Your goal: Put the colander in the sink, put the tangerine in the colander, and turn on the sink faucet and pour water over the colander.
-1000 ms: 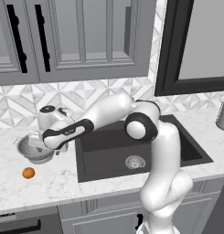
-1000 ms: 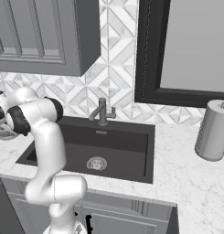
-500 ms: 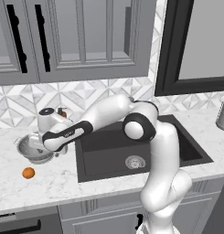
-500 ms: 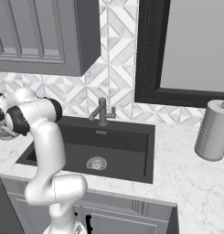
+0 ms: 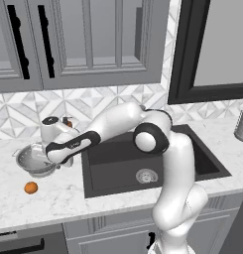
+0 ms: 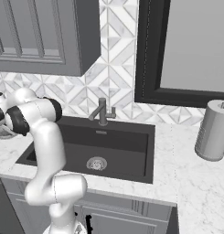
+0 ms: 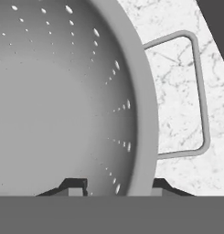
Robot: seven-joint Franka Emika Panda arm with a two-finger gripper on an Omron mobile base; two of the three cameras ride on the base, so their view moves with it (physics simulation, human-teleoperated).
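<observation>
Gripper (image 7: 115, 185) fingers straddle the rim of the colander (image 7: 63, 96) in the hand view, one tip inside the perforated wall and one outside, clamped on the rim beside a wire side handle. In the left base view the colander (image 5: 36, 159) sits on the white marble worktop (image 5: 58, 191) left of the sink (image 5: 143, 158), with the tangerine (image 5: 30, 187) lying on the worktop near it, in front and apart. The sink faucet (image 6: 102, 112) stands behind the basin in the right base view.
</observation>
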